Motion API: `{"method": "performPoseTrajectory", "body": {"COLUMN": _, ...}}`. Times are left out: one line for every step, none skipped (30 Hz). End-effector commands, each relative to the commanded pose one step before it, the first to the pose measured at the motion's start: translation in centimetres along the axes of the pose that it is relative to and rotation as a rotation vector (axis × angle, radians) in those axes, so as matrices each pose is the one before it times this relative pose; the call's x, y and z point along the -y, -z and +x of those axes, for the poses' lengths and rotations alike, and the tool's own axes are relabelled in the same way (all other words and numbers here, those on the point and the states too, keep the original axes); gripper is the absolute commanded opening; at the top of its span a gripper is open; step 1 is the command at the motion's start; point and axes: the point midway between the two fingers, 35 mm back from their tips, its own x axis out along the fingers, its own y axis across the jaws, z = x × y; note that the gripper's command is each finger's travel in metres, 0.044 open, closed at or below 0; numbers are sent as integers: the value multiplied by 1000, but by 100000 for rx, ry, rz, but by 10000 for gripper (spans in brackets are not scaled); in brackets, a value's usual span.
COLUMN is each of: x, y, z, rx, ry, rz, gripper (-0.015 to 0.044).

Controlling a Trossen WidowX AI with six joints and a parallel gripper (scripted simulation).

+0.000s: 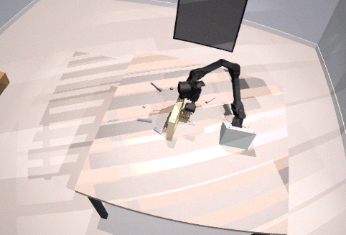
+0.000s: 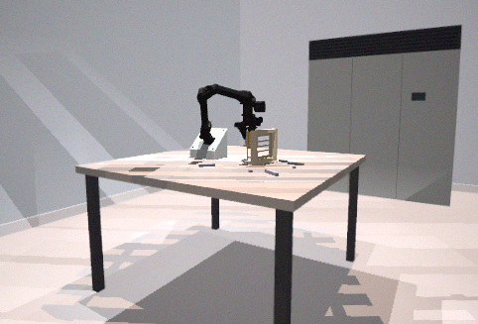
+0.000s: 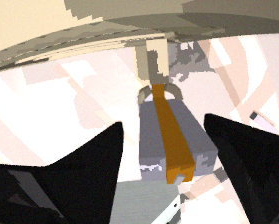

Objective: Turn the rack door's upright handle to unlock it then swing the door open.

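Note:
The tan rack frame (image 1: 172, 123) (image 2: 254, 150) stands upright on the table; its top spans the upper part of the wrist view (image 3: 115, 30). The door looks closed against it, though the arm hides much of it. The upright handle, a grey block with an orange stripe (image 3: 165, 125), juts from the door side; its orange part (image 1: 184, 116) shows in the top view. My gripper (image 1: 190, 108) (image 2: 245, 139) (image 3: 163, 123) is open and points down over the handle. In the wrist view one finger is on each side of the grey block, the right one nearer. Contact cannot be told.
The arm's pale grey wedge base (image 1: 237, 136) (image 2: 213, 151) stands on the table on the handle's side of the rack. Several small grey bars and bits lie around the rack, including one bar (image 1: 144, 120) beyond the frame and another (image 1: 210, 100) behind the gripper.

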Motion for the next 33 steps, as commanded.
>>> {"method": "performPoseTrajectory", "body": {"x": 103, "y": 126, "z": 489, "rx": 70, "ry": 670, "rz": -585, "gripper": 289}}
{"method": "performPoseTrajectory", "body": {"x": 0, "y": 0, "z": 0, "rx": 0, "ry": 0, "rz": 0, "gripper": 263}}
{"method": "performPoseTrajectory", "body": {"x": 0, "y": 0, "z": 0, "rx": 0, "ry": 0, "rz": 0, "gripper": 236}}
{"method": "performPoseTrajectory", "body": {"x": 0, "y": 0, "z": 0, "rx": 0, "ry": 0, "rz": 0, "gripper": 210}}
{"method": "performPoseTrajectory", "body": {"x": 0, "y": 0, "z": 0, "rx": 0, "ry": 0, "rz": 0, "gripper": 184}}
{"method": "performPoseTrajectory", "body": {"x": 0, "y": 0, "z": 0, "rx": 0, "ry": 0, "rz": 0, "gripper": 158}}
{"method": "performPoseTrajectory", "body": {"x": 0, "y": 0, "z": 0, "rx": 0, "ry": 0, "rz": 0, "gripper": 131}}
{"method": "performPoseTrajectory", "body": {"x": 0, "y": 0, "z": 0, "rx": 0, "ry": 0, "rz": 0, "gripper": 105}}
{"method": "performPoseTrajectory", "body": {"x": 0, "y": 0, "z": 0, "rx": 0, "ry": 0, "rz": 0, "gripper": 98}}
{"method": "performPoseTrajectory", "body": {"x": 0, "y": 0, "z": 0, "rx": 0, "ry": 0, "rz": 0, "gripper": 92}}
{"method": "performPoseTrajectory", "body": {"x": 0, "y": 0, "z": 0, "rx": 0, "ry": 0, "rz": 0, "gripper": 85}}
{"method": "performPoseTrajectory", "body": {"x": 0, "y": 0, "z": 0, "rx": 0, "ry": 0, "rz": 0, "gripper": 78}}
{"method": "performPoseTrajectory", "body": {"x": 0, "y": 0, "z": 0, "rx": 0, "ry": 0, "rz": 0, "gripper": 72}}
{"method": "performPoseTrajectory", "body": {"x": 0, "y": 0, "z": 0, "rx": 0, "ry": 0, "rz": 0, "gripper": 65}}
{"method": "performPoseTrajectory", "body": {"x": 0, "y": 0, "z": 0, "rx": 0, "ry": 0, "rz": 0, "gripper": 58}}
{"method": "performPoseTrajectory", "body": {"x": 0, "y": 0, "z": 0, "rx": 0, "ry": 0, "rz": 0, "gripper": 52}}
{"method": "performPoseTrajectory", "body": {"x": 0, "y": 0, "z": 0, "rx": 0, "ry": 0, "rz": 0, "gripper": 45}}
{"method": "performPoseTrajectory", "body": {"x": 0, "y": 0, "z": 0, "rx": 0, "ry": 0, "rz": 0, "gripper": 38}}
{"method": "performPoseTrajectory", "body": {"x": 0, "y": 0, "z": 0, "rx": 0, "ry": 0, "rz": 0, "gripper": 32}}
{"method": "performPoseTrajectory", "body": {"x": 0, "y": 0, "z": 0, "rx": 0, "ry": 0, "rz": 0, "gripper": 25}}
{"method": "performPoseTrajectory", "body": {"x": 0, "y": 0, "z": 0, "rx": 0, "ry": 0, "rz": 0, "gripper": 18}}
{"method": "performPoseTrajectory", "body": {"x": 0, "y": 0, "z": 0, "rx": 0, "ry": 0, "rz": 0, "gripper": 17}}
{"method": "performPoseTrajectory", "body": {"x": 0, "y": 0, "z": 0, "rx": 0, "ry": 0, "rz": 0, "gripper": 17}}
{"method": "performPoseTrajectory", "body": {"x": 0, "y": 0, "z": 0, "rx": 0, "ry": 0, "rz": 0, "gripper": 17}}
{"method": "performPoseTrajectory", "body": {"x": 0, "y": 0, "z": 0, "rx": 0, "ry": 0, "rz": 809, "gripper": 17}}
{"method": "performPoseTrajectory", "body": {"x": 0, "y": 0, "z": 0, "rx": 0, "ry": 0, "rz": 2428, "gripper": 17}}
{"method": "performPoseTrajectory", "body": {"x": 0, "y": 0, "z": 0, "rx": 0, "ry": 0, "rz": 4047, "gripper": 17}}
{"method": "performPoseTrajectory", "body": {"x": 0, "y": 0, "z": 0, "rx": 0, "ry": 0, "rz": 4926, "gripper": 17}}
{"method": "performPoseTrajectory", "body": {"x": 0, "y": 0, "z": 0, "rx": 0, "ry": 0, "rz": 4928, "gripper": 17}}
{"method": "performPoseTrajectory", "body": {"x": 0, "y": 0, "z": 0, "rx": 0, "ry": 0, "rz": 4928, "gripper": 17}}
{"method": "performPoseTrajectory", "body": {"x": 0, "y": 0, "z": 0, "rx": 0, "ry": 0, "rz": 4928, "gripper": 17}}
{"method": "performPoseTrajectory", "body": {"x": 0, "y": 0, "z": 0, "rx": 0, "ry": 0, "rz": 4928, "gripper": 17}}
{"method": "performPoseTrajectory", "body": {"x": 0, "y": 0, "z": 0, "rx": 0, "ry": 0, "rz": 4928, "gripper": 17}}
